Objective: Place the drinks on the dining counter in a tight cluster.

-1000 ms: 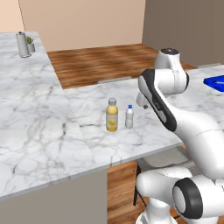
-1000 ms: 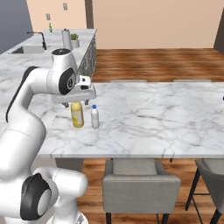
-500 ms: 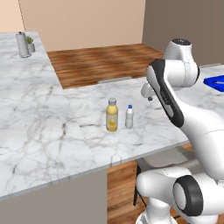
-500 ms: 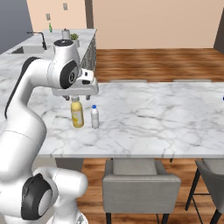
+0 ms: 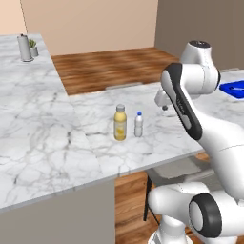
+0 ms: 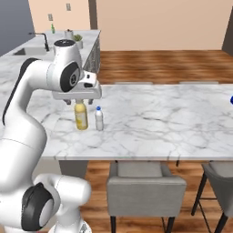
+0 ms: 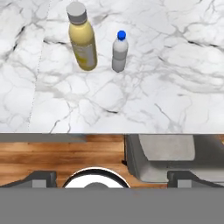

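Two drinks stand side by side, a small gap apart, on the white marble dining counter point(image 6: 159, 113): a yellow juice bottle point(image 6: 81, 116) with a pale cap and a smaller clear bottle point(image 6: 98, 119) with a blue cap. My gripper point(image 6: 78, 101) hovers on my side of the juice bottle, open and holding nothing. In the hand view the juice bottle point(image 7: 83, 43) and the clear bottle point(image 7: 119, 52) lie well beyond my fingertips point(image 7: 41, 178). From the left base they show as the juice bottle point(image 5: 120, 124) and the clear bottle point(image 5: 138, 125). A slim green bottle point(image 6: 53, 28) stands far back by the sink.
Grey stools point(image 6: 145, 182) point(image 6: 218, 182) are tucked under the counter's near edge. A blue object point(image 5: 233, 89) lies on the counter's far right end. A metal canister point(image 5: 24, 47) and a small plant point(image 5: 34, 47) stand on the back counter, near a black faucet point(image 6: 44, 40).
My arm has lifted, raising the open hand higher on my side of the two bottles. Neither bottle has moved.
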